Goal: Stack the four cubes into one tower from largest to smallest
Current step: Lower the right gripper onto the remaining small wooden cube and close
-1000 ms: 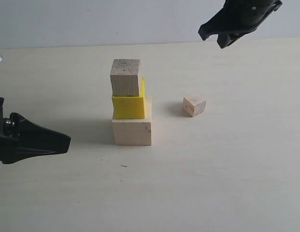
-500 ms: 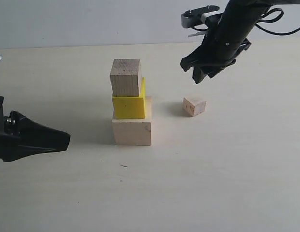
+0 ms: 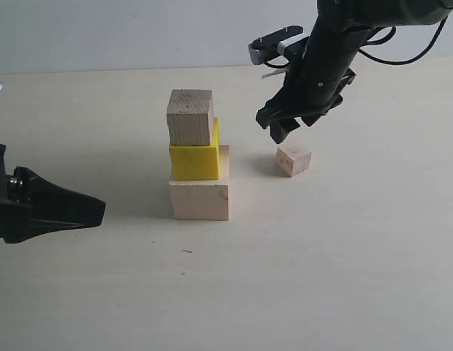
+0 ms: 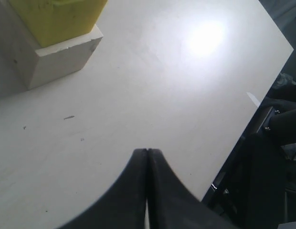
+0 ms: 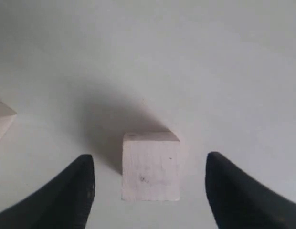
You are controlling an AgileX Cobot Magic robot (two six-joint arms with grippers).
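Three cubes stand stacked mid-table: a pale whitish one [image 3: 199,198] at the bottom, a yellow one [image 3: 195,156] on it, and a tan wooden one [image 3: 189,117] on top. The smallest tan cube [image 3: 293,159] lies alone on the table to the right of the tower. My right gripper [image 3: 291,127] hangs open just above it; in the right wrist view the small cube [image 5: 150,165] sits between the spread fingers [image 5: 74,188] with gaps on both sides. My left gripper [image 3: 101,210] is shut and empty, low at the left, pointing toward the stack.
The left wrist view shows the pale base cube [image 4: 52,57] with the yellow cube [image 4: 55,16] on it, the table's edge [image 4: 243,138] and dark equipment beyond it. A small dark speck [image 3: 187,251] lies on the table in front of the stack.
The right arm has come down and leftward from the upper right to hang over the small tan cube, and its jaws have spread wide. The left arm and the stack have not moved.
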